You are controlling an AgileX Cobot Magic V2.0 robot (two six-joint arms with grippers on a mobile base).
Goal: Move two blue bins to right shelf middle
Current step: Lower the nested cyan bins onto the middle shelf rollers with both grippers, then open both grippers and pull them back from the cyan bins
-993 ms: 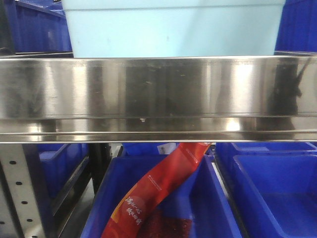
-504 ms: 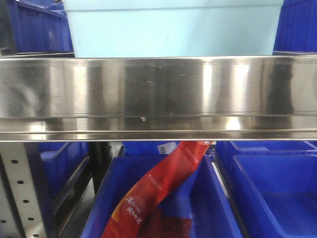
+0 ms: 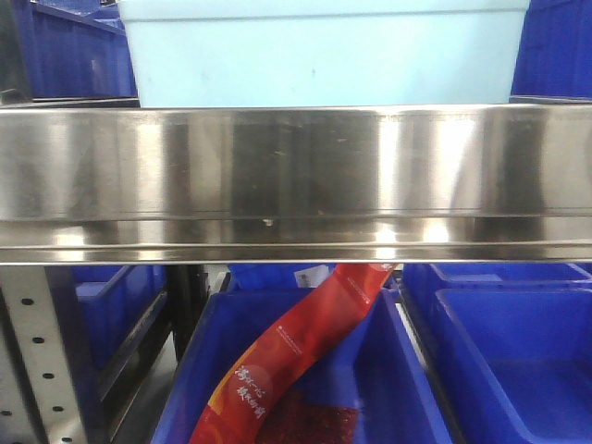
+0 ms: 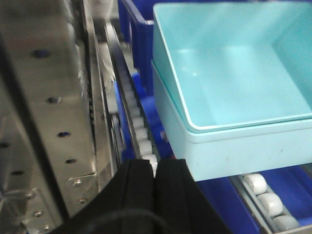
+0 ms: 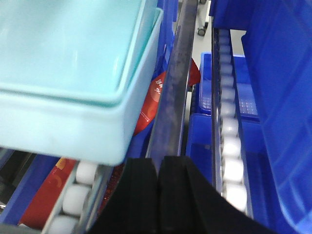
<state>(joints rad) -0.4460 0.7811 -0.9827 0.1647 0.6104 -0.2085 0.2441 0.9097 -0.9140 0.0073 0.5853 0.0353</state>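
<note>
Two pale blue bins sit nested one inside the other on the roller shelf; the front view shows their wall above the steel rail. In the left wrist view the inner bin is empty and the outer bin wraps it. My left gripper is shut and empty, just off their near left corner. In the right wrist view the bins fill the upper left. My right gripper is shut on nothing, below their near right corner, in line with a steel rail.
A wide steel shelf rail crosses the front view. Dark blue bins sit on the level below, one holding a red packet. White rollers run beside the pale bins. A perforated steel upright stands left; a dark blue bin stands right.
The front view has shifted very slightly and a dark reflection at the right of the steel rail has gone. The pale bins stay in place.
</note>
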